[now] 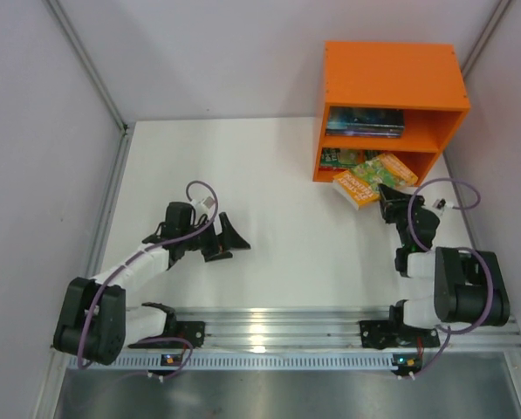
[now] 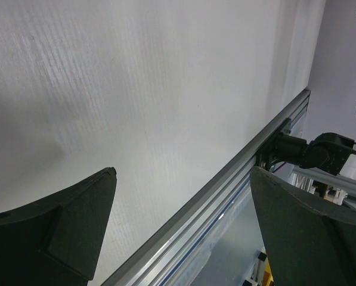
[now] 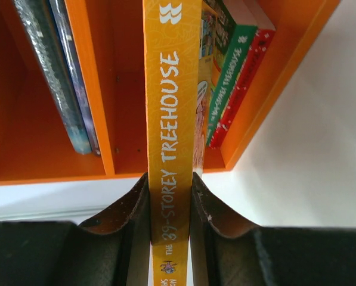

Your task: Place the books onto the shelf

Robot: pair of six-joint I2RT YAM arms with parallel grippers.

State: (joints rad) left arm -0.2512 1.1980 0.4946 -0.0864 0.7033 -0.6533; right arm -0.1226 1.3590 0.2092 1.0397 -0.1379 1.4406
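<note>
while right pincer [image 3: 169,179] clamps orange book [image 3: 172,107] by spine, book sits at mouth of shelf [image 1: 391,74], lower compartment, partly out. step in hand, likely: inserting last book. next move calls for push deeper beside green and red books [image 3: 234,77], then release. left pincer [image 1: 229,237] gaping, holding nothing, well away from shelf. white surface [image 1: 269,175] under shelf; pale walls [image 1: 199,52] behind shelf.

Item: yellow-spined book [image 3: 169,119], whose author text runs off the bottom edge of my right wrist view. Item: stacked books [image 1: 365,121] in the shelf's [image 1: 391,74] upper compartment, which from above are too small for me to read.
</note>
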